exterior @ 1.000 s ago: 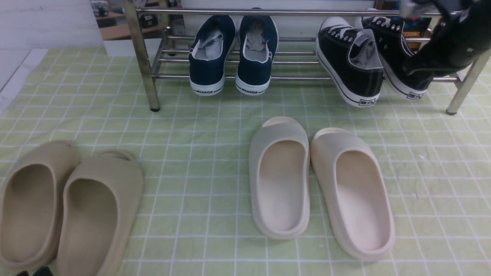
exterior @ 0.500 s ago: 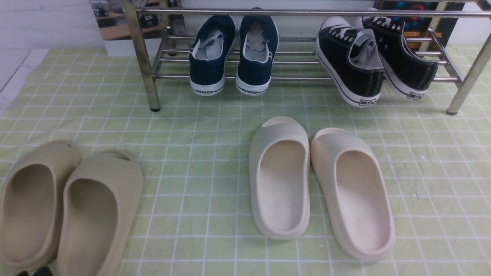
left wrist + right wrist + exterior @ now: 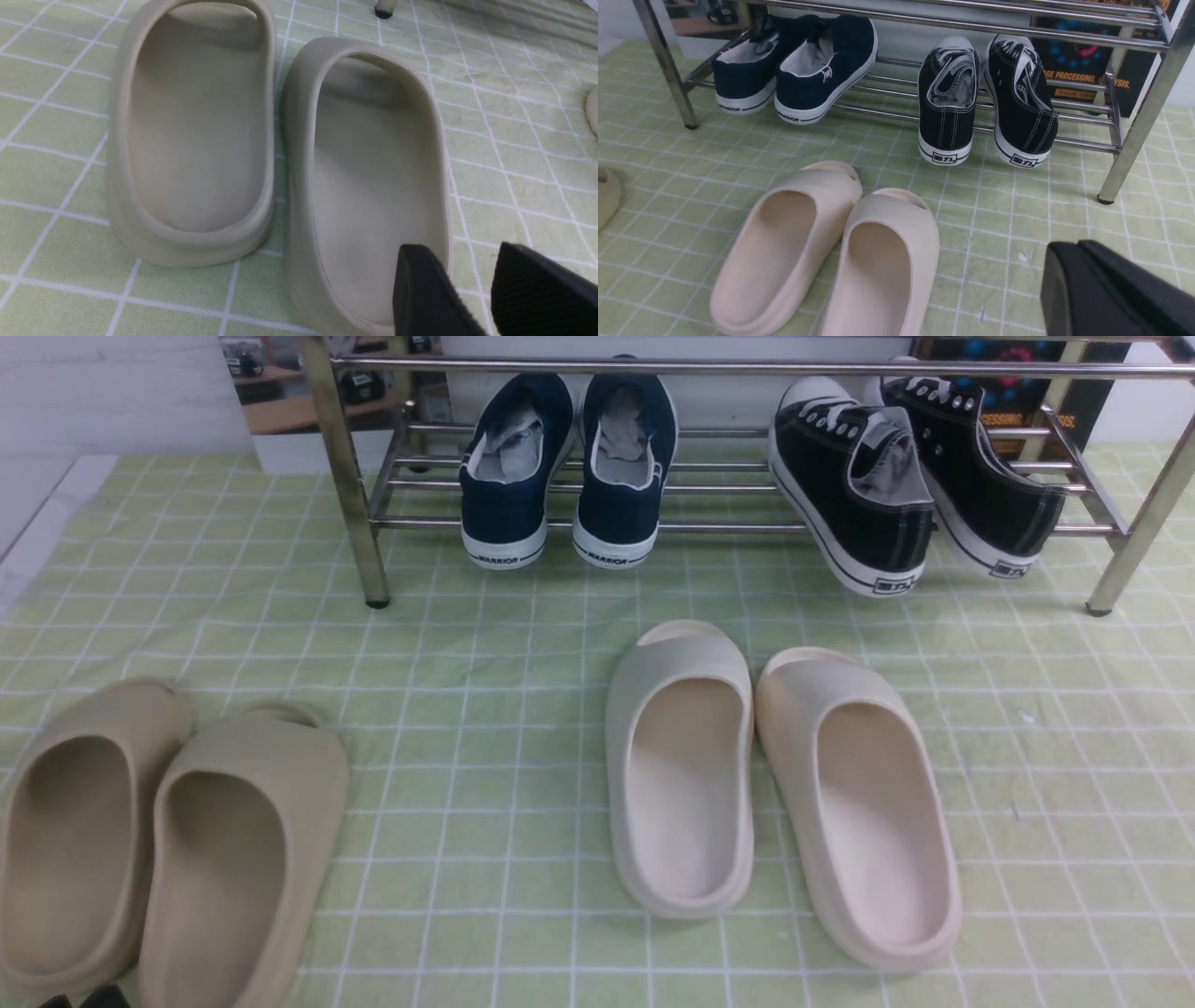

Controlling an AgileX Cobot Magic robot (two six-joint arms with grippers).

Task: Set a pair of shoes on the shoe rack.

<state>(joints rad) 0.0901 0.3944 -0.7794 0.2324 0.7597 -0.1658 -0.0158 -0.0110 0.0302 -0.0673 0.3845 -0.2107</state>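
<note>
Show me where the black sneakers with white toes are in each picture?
Front view: black sneakers on the shoe rack, right end.
Left wrist view: not in it.
Right wrist view: black sneakers on the rack's right part.
Shared landmark: cream slides.

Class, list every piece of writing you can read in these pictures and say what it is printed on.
"WARRIOR": heel of each navy shoe.
"AGE PROCESSING," then a word cut off by the rack: dark poster behind it.
Heel badges on the black sneakers: characters too small to read.
</note>
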